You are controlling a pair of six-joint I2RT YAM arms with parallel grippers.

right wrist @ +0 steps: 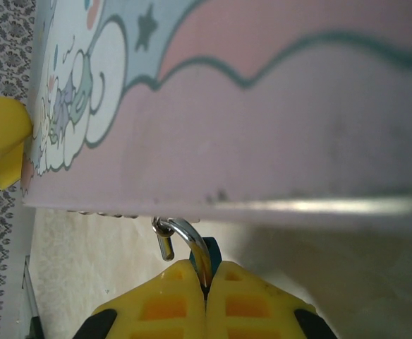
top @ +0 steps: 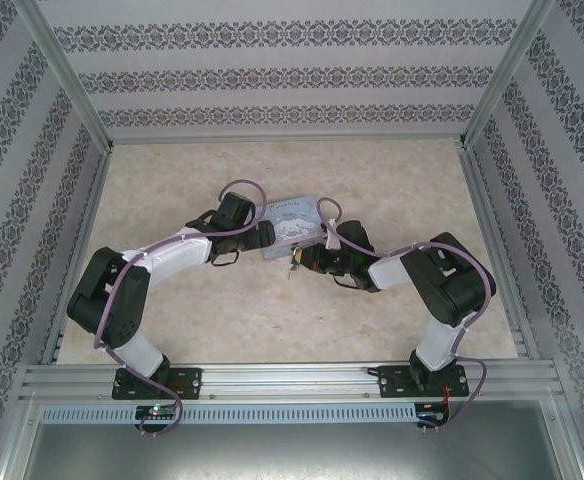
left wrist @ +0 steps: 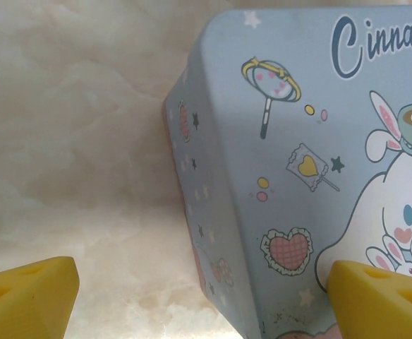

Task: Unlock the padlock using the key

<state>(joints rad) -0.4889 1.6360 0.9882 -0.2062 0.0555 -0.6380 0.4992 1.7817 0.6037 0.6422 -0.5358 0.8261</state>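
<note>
Beside the tin (right wrist: 262,106), the right tool (right wrist: 206,282) pinches the padlock (right wrist: 195,240); the left tool (left wrist: 202,300) straddles its corner, spread.

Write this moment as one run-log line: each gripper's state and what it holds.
left gripper: open, straddling tin corner | right gripper: shut on padlock | padlock: at tin's rim

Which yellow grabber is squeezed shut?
The right gripper: its fingers press together on the padlock. The left gripper is wide open, with a corner of the tin between its fingers.
</note>
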